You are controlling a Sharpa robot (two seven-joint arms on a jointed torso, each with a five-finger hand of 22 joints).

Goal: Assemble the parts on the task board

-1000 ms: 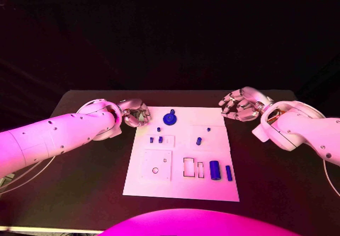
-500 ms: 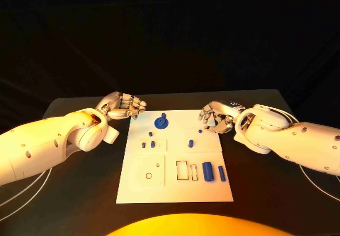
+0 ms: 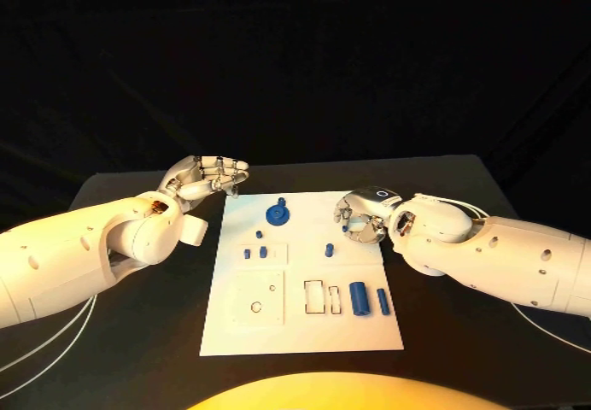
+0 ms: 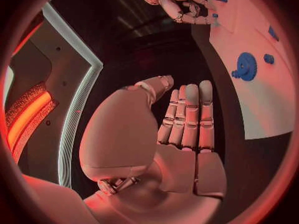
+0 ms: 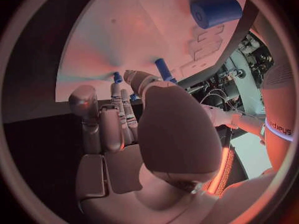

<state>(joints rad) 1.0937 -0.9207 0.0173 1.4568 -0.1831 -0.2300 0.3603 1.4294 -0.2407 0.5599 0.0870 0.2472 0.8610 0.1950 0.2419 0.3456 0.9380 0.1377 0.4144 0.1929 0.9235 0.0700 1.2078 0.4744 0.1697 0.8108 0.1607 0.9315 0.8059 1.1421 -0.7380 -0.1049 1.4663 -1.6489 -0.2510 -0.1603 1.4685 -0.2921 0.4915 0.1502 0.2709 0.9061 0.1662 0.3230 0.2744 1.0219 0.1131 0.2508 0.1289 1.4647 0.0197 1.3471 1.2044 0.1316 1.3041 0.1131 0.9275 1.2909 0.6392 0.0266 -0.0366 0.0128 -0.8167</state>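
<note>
I see the task board [image 3: 301, 329] lying flat in the middle of the black tabletop [image 3: 480, 307], its long side running away from me. On its far end sits a blue gear [image 3: 279, 212]; below that are a few small blue pegs [image 3: 329, 249], and toward the near right a thick blue cylinder [image 3: 359, 298] lies beside a thinner blue pin [image 3: 383, 298], next to two rectangular slots [image 3: 315, 295]. A raised square plate with a hole [image 3: 259, 299] occupies the near left of the board.

My left hand [image 3: 207, 178] hovers off the board's far left corner, just beside the gear but not touching it; its fingers are straight and side by side, holding nothing. In the left wrist view the same hand [image 4: 181, 129] shows flat fingers with the gear [image 4: 245, 67] well clear of them.

My right hand [image 3: 365, 213] hangs over the board's far right edge, fingers curled downward with a small blue peg visible between them and the thumb. From the right wrist view, the hand [image 5: 134, 129] reaches toward that small upright peg [image 5: 163, 68], apart from it.

Behind the tabletop hangs a black curtain [image 3: 295, 77]. A pale cable [image 3: 43, 337] loops beside my left arm.
</note>
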